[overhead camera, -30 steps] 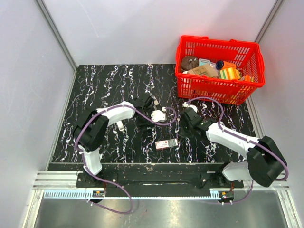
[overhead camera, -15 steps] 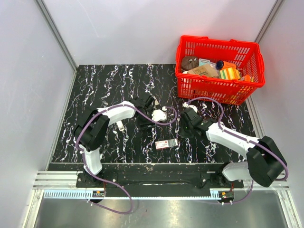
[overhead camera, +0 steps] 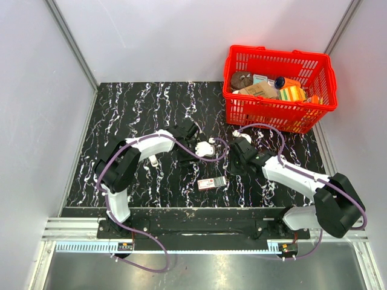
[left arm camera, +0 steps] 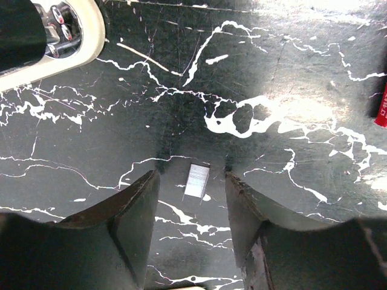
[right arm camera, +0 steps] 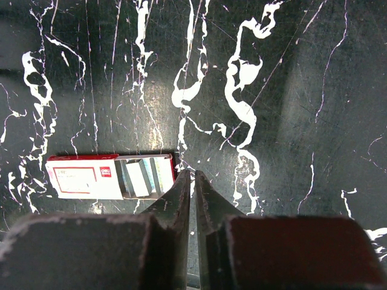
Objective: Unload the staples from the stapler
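The stapler (left arm camera: 54, 36), a cream-edged shell with silvery metal and dark parts inside, lies at the top left of the left wrist view, beyond my fingers. From above, the stapler (overhead camera: 205, 147) sits mid-table just past my left gripper (overhead camera: 190, 151). That left gripper (left arm camera: 192, 184) is open, and a short strip of staples (left arm camera: 196, 180) lies flat on the table between its fingertips, touching neither. My right gripper (right arm camera: 193, 175) is shut on nothing, with its tips on the table beside the open end of a red-and-white staple box (right arm camera: 112, 176).
A red basket (overhead camera: 278, 101) full of assorted items stands at the back right. A slim white bar (overhead camera: 154, 160) lies under the left arm. The staple box (overhead camera: 211, 183) sits near the front middle, and its red edge (left arm camera: 382, 109) shows at the right of the left wrist view.
The left gripper's jaws have narrowed and the arm has edged slightly right, with the stapler shifting a little with it. The right gripper has closed fully and barely moved.
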